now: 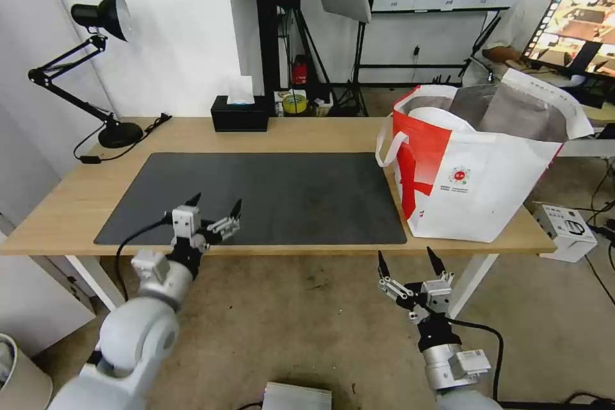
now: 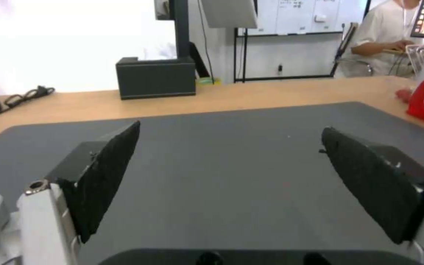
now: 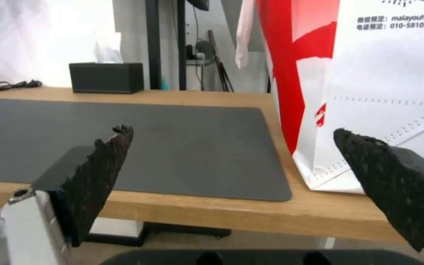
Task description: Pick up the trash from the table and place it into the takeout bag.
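Left end effector (image 1: 214,206) gaped empty over mat (image 1: 288,195); right end effector (image 1: 410,259) gaped empty before table (image 1: 192,134), near takeout bag (image 1: 487,186).

Table: long light-wood table (image 1: 307,134) with a big dark grey mat (image 1: 269,195).
Bag: big white and red takeout bag (image 1: 474,166) stands on my right end.
My left claw (image 1: 214,205): wide apart, over the mat's near edge.
My right claw (image 1: 410,262): wide apart, below the table's front edge.
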Motion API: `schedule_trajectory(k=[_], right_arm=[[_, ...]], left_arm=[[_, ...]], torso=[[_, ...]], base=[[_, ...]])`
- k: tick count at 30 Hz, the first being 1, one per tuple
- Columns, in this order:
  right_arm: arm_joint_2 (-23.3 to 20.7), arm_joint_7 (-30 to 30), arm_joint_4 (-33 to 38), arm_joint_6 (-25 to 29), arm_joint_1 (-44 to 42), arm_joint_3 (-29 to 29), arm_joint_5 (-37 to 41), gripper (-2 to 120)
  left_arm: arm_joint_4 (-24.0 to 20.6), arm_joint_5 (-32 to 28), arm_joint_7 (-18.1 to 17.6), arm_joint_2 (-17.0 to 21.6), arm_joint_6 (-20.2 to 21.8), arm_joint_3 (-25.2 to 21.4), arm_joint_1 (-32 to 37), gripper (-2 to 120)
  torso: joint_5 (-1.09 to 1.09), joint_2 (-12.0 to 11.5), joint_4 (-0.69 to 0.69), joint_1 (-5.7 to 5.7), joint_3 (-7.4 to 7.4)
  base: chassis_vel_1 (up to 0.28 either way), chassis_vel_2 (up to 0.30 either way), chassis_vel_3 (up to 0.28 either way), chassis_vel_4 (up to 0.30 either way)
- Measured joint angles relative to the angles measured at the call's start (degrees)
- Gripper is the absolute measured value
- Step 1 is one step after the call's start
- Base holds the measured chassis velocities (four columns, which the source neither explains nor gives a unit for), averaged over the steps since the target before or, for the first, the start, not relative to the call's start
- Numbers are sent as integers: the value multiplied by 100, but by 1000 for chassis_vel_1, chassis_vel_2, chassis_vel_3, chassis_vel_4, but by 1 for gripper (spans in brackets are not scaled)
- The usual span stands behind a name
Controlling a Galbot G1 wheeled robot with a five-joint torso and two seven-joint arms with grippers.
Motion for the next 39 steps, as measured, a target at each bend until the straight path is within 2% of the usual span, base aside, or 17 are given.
schedule_trajectory(k=[5, 8, 11, 22, 30, 39], right_arm=[[0, 0, 0, 0, 0, 0, 0, 100], [0, 0, 0, 0, 0, 0, 0, 100], [0, 0, 0, 0, 0, 0, 0, 100], [0, 0, 0, 0, 0, 0, 0, 100], [0, 0, 0, 0, 0, 0, 0, 100], [0, 0, 0, 0, 0, 0, 0, 100]], left_arm=[[-161, 372, 98, -291, -86, -113, 312, 100], [-281, 835, 204, -689, -264, -225, 678, 100], [-395, 986, 268, -896, -350, -311, 871, 100], [-610, 1160, 356, -1292, -435, -519, 1354, 100], [-590, 1604, 290, -1574, -656, -635, 1541, 100], [-506, 1808, 252, -1736, -763, -614, 1565, 100]], torso=[[1, 0, -1, 0, 0], [0, 0, 0, 0, 0], [0, 0, 0, 0, 0], [0, 0, 0, 0, 1], [0, 0, 0, 0, 1], [0, -1, 0, 0, 0]], base=[[0, 0, 0, 0], [0, 0, 0, 0], [0, 0, 0, 0], [0, 0, 0, 0], [0, 0, 0, 0], [0, 0, 0, 0]])
